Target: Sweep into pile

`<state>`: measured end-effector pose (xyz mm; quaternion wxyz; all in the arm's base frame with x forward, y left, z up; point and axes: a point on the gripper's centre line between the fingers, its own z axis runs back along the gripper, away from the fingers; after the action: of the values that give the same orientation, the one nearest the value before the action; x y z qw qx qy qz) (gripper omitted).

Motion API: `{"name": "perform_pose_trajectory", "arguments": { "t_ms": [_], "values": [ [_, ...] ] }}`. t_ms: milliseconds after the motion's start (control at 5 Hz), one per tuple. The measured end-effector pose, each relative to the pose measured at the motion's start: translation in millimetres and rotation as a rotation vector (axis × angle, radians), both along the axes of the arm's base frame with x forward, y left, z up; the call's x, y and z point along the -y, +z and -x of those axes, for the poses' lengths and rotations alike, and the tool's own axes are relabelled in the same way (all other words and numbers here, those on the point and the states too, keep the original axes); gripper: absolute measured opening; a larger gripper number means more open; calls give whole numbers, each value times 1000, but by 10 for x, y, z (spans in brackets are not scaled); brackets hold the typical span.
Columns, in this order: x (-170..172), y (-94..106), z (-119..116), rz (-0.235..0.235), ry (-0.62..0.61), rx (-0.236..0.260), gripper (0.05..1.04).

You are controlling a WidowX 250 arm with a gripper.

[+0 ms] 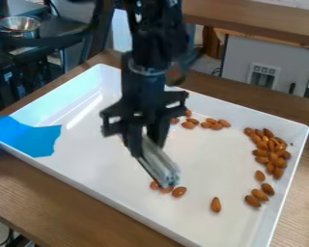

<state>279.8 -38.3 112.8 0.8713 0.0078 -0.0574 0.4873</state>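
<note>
The black gripper (146, 132) hangs over the middle of a white tray (208, 159), shut on a grey, bar-shaped sweeping tool (160, 163). The tool slants down toward the front right, its lower end beside a few almonds (178, 192). A long cluster of almonds (271, 150) lies along the tray's right side, with several more almonds (259, 194) just below it. One almond (216, 204) lies alone near the front. Behind the gripper, to its right, is a loose row of almonds (212, 123), partly hidden at its left end.
The tray's raised walls surround the almonds. Blue tape (29, 137) covers the tray's left corner and runs off to the left. A wooden table (73, 205) lies under the tray. A metal bowl (20, 26) stands at the back left.
</note>
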Motion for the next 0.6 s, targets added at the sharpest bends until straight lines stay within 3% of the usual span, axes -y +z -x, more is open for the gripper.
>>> {"name": "perform_pose_trajectory", "arguments": {
  "t_ms": [400,600],
  "values": [
    [127,-188,233,-25,67,-13,365],
    [204,-365,187,-59,91,-17,365]
  ]
}}
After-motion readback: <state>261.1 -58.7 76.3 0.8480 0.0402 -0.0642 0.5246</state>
